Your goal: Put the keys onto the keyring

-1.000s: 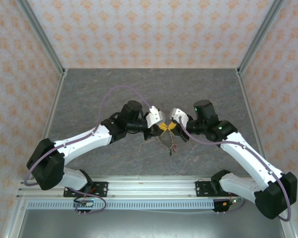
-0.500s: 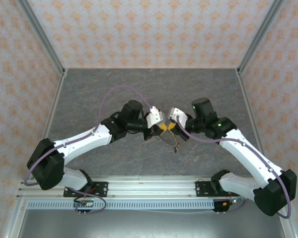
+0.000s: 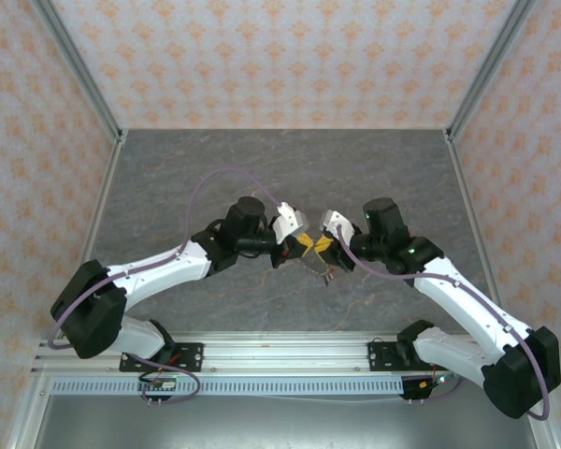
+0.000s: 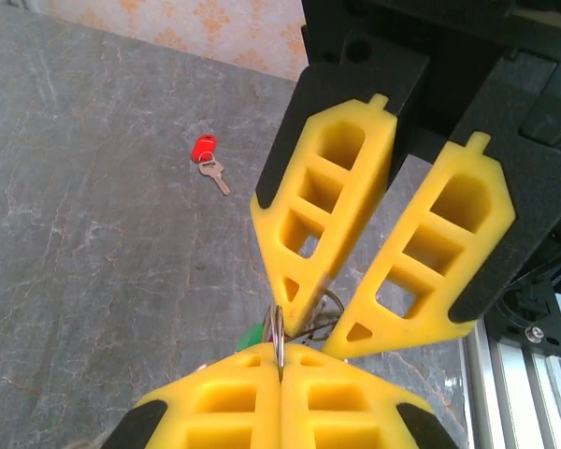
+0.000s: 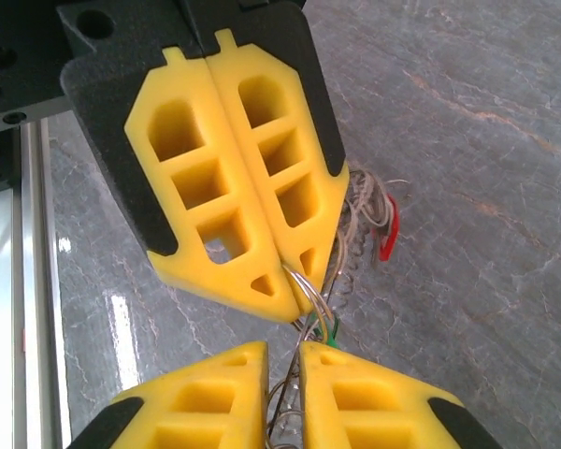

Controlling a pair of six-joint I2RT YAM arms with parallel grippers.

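My left gripper point(image 3: 301, 245) is pinched tight on the keyring point(image 5: 306, 286) over the middle of the grey table point(image 3: 262, 168). My right gripper point(image 3: 324, 248) meets it tip to tip, fingers slightly apart around the ring's wire. A green key point(image 5: 330, 327) and a red key point(image 5: 388, 229) dangle from the ring. A loose red key point(image 4: 206, 155) lies well apart on open tabletop.

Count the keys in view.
3: a red key lies loose on the table; a second red key hangs beside the keyring; a green key sits at the keyring. Others may be hidden.
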